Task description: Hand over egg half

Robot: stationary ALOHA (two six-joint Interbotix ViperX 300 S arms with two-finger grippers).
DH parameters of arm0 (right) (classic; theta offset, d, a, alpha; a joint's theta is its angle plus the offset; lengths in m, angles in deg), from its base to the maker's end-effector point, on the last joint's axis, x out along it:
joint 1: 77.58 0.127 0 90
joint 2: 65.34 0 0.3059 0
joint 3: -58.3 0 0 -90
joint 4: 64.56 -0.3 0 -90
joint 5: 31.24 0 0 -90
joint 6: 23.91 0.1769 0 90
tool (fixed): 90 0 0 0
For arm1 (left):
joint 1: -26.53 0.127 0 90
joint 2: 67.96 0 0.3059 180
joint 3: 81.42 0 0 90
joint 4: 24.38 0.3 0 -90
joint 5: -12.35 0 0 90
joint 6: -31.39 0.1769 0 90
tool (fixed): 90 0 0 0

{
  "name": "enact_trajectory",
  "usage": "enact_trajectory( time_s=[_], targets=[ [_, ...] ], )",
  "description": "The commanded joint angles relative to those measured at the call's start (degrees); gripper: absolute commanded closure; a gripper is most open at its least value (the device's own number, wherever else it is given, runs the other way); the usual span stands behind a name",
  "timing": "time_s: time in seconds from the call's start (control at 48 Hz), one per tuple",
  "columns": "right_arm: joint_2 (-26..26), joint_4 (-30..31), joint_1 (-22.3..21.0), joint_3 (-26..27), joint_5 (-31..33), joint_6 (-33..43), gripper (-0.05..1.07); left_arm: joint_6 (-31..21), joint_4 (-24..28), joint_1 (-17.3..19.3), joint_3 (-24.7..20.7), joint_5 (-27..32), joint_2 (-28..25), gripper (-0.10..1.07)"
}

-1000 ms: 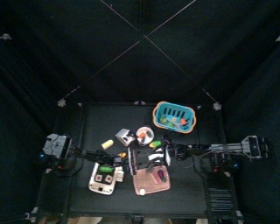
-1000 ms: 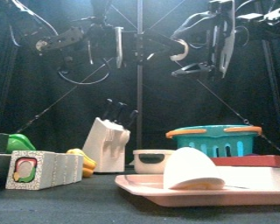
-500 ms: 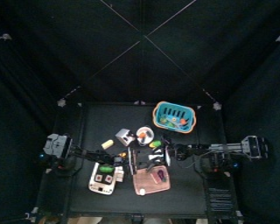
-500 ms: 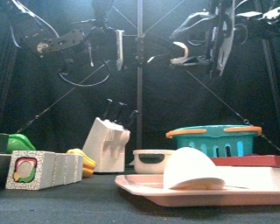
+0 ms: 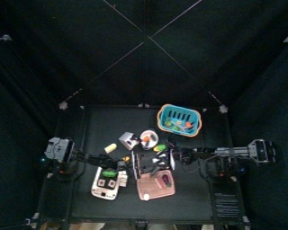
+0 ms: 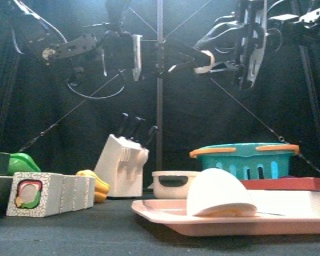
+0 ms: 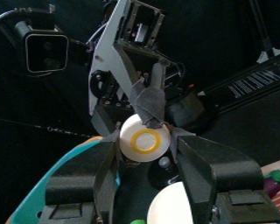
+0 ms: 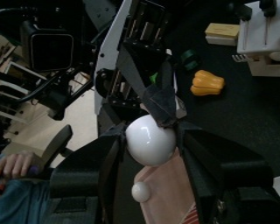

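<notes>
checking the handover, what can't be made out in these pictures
- Which arm grips the egg half: in both wrist views the left gripper and right gripper crowd around it.
- Egg half, top view: too small, lost among the arms.
- Person, right wrist view: cut off by the edge.
- Far side of the tray, front view: hidden by a white dome.

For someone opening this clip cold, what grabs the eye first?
High above the table, the left gripper and right gripper meet over an egg half, its yellow yolk facing the left wrist camera. Which gripper bears it is unclear. Below, a pink tray with a white dome sits at the front, a teal basket behind.
</notes>
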Motion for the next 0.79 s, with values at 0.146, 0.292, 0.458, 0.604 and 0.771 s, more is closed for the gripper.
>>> enact_trajectory(
  time_s=[0.146,0.292,0.458,0.604,0.771],
  targets=[
    [0.5,-0.7,-0.3,0.4,-0.3,0.0,0.43,0.0,-0.1,0.4,-1.1,-0.7,0.5,0.06],
    [0.5,-0.6,-0.3,0.2,-0.3,0.0,0.43,-0.1,-0.2,0.4,-1.0,-0.7,0.6,0.00],
    [0.5,-0.6,-0.4,0.0,-0.3,0.0,0.43,-0.1,-0.2,0.4,-1.0,-0.7,0.5,0.00],
    [0.5,-0.6,-0.8,0.0,-0.2,0.0,0.43,-0.1,-0.3,0.4,-0.8,-0.7,0.5,0.00],
    [0.5,-0.6,-0.9,-0.2,0.0,0.3,0.43,-0.2,-1.5,0.4,1.1,-1.1,1.6,0.00]
  ],
)
